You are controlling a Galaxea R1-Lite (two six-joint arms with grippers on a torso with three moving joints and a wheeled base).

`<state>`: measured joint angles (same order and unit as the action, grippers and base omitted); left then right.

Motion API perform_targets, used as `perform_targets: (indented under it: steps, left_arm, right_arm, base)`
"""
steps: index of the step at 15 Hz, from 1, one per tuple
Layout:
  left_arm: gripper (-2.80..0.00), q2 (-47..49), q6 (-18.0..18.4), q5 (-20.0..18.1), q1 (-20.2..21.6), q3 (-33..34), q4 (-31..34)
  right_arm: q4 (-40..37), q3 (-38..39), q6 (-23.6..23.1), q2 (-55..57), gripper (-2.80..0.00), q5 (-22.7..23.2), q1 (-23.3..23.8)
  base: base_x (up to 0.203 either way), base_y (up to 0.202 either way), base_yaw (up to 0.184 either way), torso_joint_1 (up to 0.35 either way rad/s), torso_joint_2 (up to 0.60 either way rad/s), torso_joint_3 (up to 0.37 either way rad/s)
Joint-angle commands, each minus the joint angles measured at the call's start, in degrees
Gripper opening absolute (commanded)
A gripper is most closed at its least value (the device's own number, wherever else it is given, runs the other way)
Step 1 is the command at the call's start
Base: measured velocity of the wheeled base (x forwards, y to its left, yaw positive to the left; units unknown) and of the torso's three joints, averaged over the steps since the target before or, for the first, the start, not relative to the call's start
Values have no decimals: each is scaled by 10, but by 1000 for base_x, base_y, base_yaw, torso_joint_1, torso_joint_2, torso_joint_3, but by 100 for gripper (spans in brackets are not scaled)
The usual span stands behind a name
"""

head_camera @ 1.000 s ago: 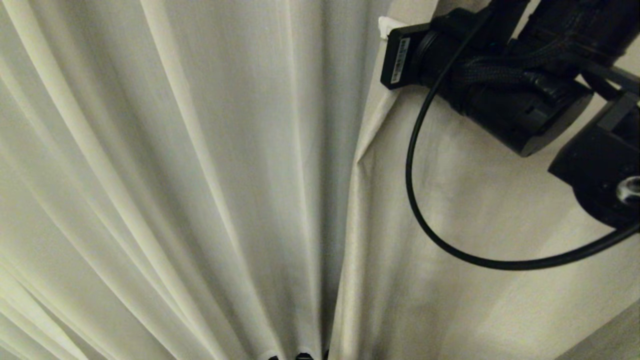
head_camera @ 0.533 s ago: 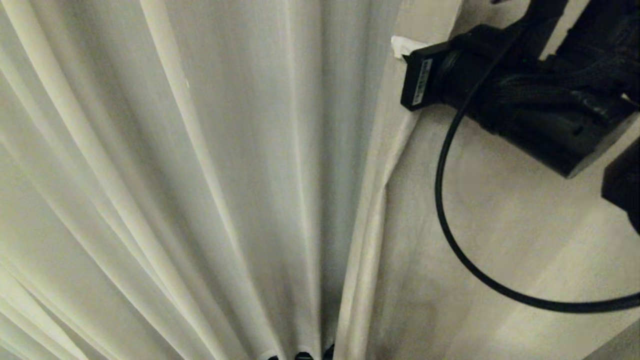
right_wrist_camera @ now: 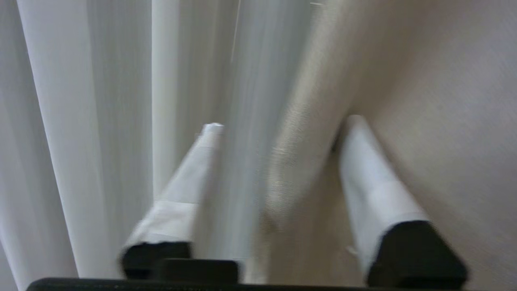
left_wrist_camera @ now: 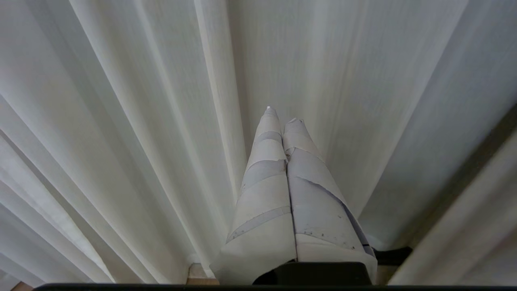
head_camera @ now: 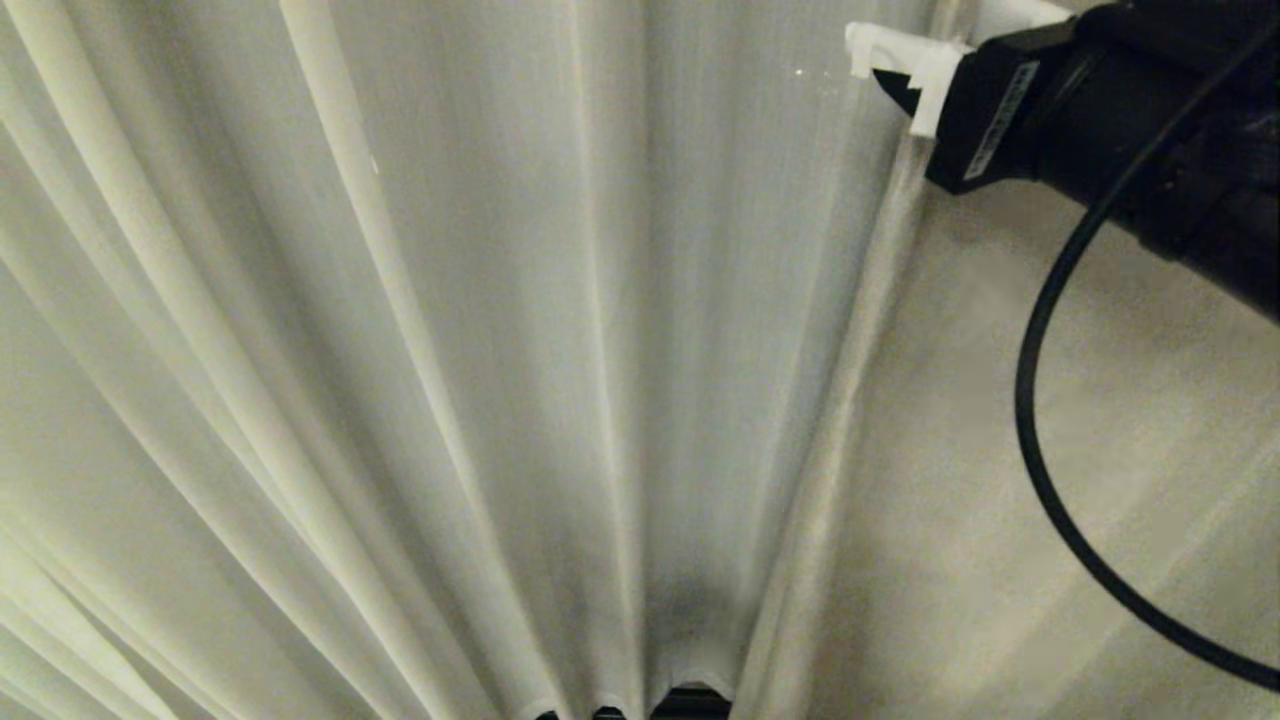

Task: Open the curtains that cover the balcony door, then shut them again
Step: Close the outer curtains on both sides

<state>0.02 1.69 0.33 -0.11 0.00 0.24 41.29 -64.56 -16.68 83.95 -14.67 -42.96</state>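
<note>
The curtains fill every view. A thin off-white sheer panel hangs in pleats on the left and centre, and a thick beige woven panel hangs on the right. My right gripper is at the top right, at the thick panel's edge. It is open, and in the right wrist view that edge lies loose between the spread white fingers of the right gripper. My left gripper is shut and empty, pointing at the sheer panel. The balcony door is hidden behind the fabric.
A black cable loops down from the right arm in front of the thick panel. A dark strip shows under the sheer hem. A bit of wooden floor is visible beside the left fingers.
My right gripper has moved right and up, drawing the thick panel's edge to the right and uncovering more sheer. Its fingers, shut on that edge before, now stand apart.
</note>
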Motion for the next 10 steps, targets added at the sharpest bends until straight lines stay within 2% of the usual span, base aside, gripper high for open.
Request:
perform_targets:
  steps: [1,10]
  left_arm:
    - [-280,0,1,0,0,0,0]
    - [-280,0,0,0,0,0,0]
  right_arm:
    - [2,44,-6,-58,0,-1,0]
    - [-46,359,-21,-333,0,-1,2]
  base:
    - [0,0,0,0,0,0]
    - [0,0,0,0,0,0]
